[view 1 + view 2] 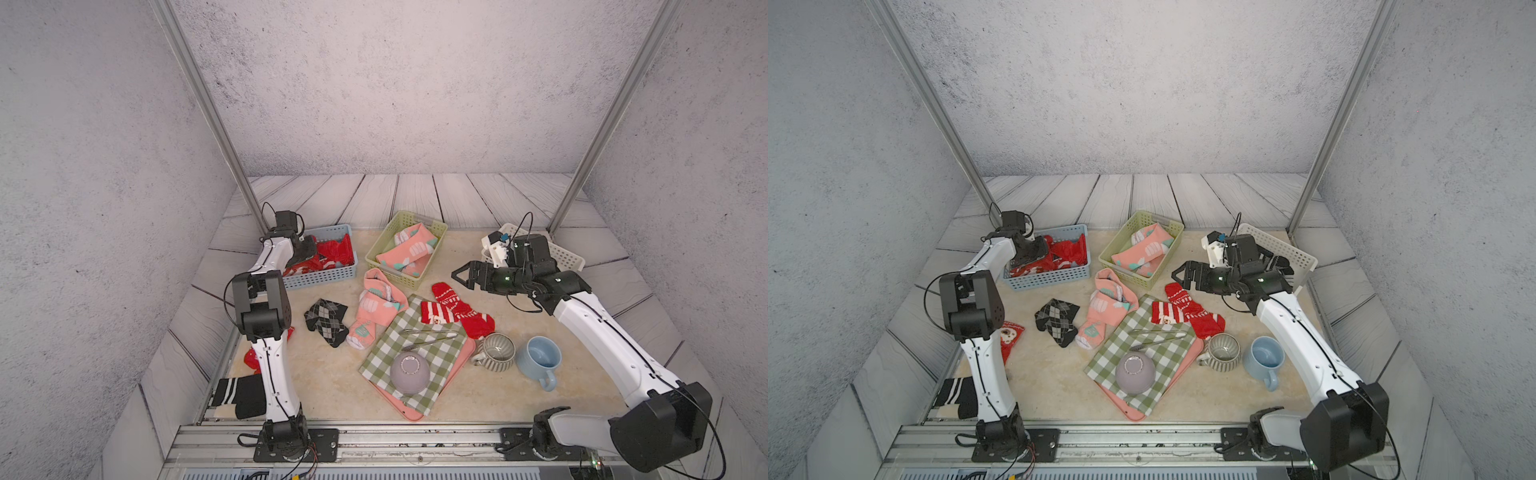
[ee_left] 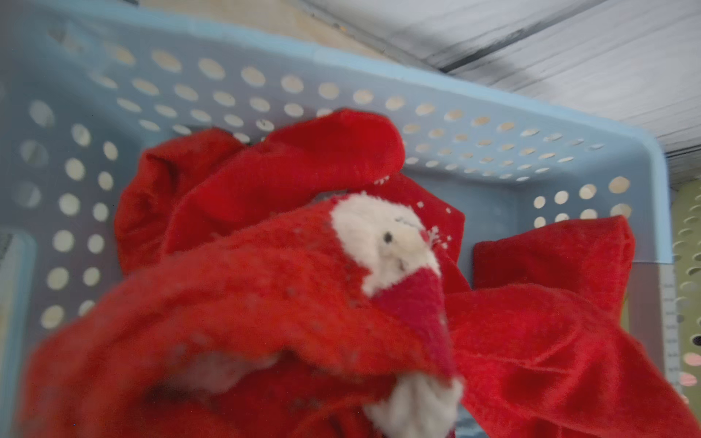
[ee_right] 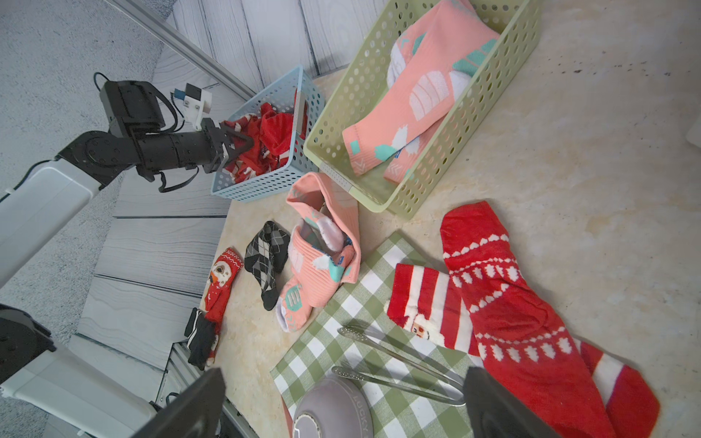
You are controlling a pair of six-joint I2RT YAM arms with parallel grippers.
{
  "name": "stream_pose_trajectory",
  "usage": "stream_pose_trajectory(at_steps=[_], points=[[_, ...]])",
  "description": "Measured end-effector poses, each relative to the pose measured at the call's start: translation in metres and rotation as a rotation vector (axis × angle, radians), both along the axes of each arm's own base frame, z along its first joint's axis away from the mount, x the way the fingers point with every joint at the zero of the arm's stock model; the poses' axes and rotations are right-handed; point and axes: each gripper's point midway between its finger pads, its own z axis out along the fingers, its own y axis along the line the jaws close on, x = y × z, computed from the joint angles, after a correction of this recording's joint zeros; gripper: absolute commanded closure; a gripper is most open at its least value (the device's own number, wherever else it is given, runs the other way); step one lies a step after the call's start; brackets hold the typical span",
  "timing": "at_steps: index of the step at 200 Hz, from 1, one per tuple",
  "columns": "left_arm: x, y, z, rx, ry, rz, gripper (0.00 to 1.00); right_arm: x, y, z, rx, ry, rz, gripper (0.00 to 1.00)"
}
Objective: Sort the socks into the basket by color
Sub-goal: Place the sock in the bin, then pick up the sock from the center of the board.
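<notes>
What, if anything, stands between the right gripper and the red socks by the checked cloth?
Nothing visible does. The right gripper is open well above the red socks, and nothing lies over them. The tongs rest on the checked cloth alongside.

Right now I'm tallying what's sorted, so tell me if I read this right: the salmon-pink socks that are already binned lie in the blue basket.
Not quite. The binned salmon-pink socks lie in the green basket, not the blue one. The blue basket holds red socks. Both top views show it, and the right wrist view confirms it.
</notes>
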Motion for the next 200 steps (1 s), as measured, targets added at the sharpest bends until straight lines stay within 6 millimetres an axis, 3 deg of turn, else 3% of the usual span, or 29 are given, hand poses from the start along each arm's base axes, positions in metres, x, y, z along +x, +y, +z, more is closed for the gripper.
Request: stream_pose_trajectory(at_steps=[35,56,66,73,94,97,99,102,140,200], points=[[-0.013,-0.003,-0.016,-0.024,0.051,0.006,0.40,0.000,0.001,0.001,0.007,-0.004,0.006,0.01],[-0.022,-0.005,-0.018,-0.034,0.066,0.005,0.33,0.000,0.002,0.002,0.014,-0.005,0.012,0.01],[-0.024,-0.005,-0.012,-0.034,0.057,0.004,0.31,0.000,0.003,0.003,0.016,-0.008,0.013,0.01],[-0.025,-0.005,-0.006,-0.033,0.046,0.003,0.23,0.001,0.003,0.003,0.018,-0.009,0.013,0.01],[-0.025,-0.006,0.024,-0.033,-0.013,0.003,0.22,0.001,0.003,0.004,0.021,-0.011,0.014,0.01],[-0.025,-0.006,0.027,-0.033,-0.021,0.003,0.16,0.001,0.003,0.003,0.022,-0.010,0.014,0.01],[-0.025,-0.006,0.031,-0.032,-0.029,0.003,0.05,0.001,0.003,0.003,0.022,-0.010,0.014,0.01],[-0.025,-0.006,0.035,-0.032,-0.037,0.003,0.00,0.001,0.003,0.003,0.022,-0.009,0.013,0.01],[-0.025,-0.008,0.079,-0.031,-0.138,-0.002,0.00,-0.001,0.005,0.001,0.038,0.004,0.018,0.01],[-0.054,-0.023,0.088,-0.059,-0.157,-0.037,0.00,0.000,0.008,-0.002,0.045,0.010,0.025,0.01]])
